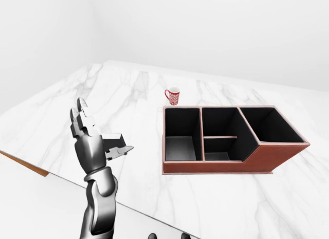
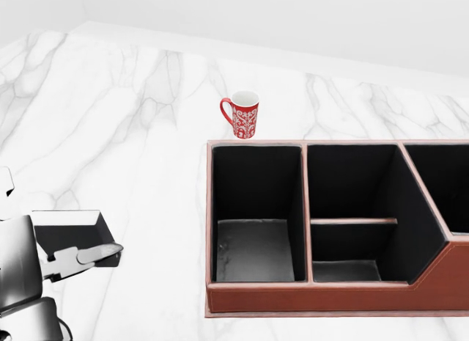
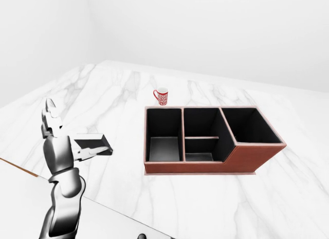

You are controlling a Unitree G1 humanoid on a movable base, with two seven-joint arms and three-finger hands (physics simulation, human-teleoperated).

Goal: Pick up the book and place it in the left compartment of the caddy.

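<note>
The left hand is raised at the left of the eye views, its two upper fingers pointing up and the thumb sticking out to the right. The book, a dark flat slab, lies on the table behind the hand. The upper fingers stand straight, not curled round it, so the hand looks spread wide; the book is not held. In the head view the hand is cut off by the left edge, and only the thumb, part of the palm and wrist, and part of the book show.

The caddy, red-brown outside and black inside, sits on the white marble table, well to the right of the hand. Its left compartment is a tall open bay; the middle one is split by a crossbar, and the right one runs off the head view's edge. A red patterned mug stands just beyond the caddy's top left corner.

Only the tips of the right hand show, at the bottom edge of the eye views.
</note>
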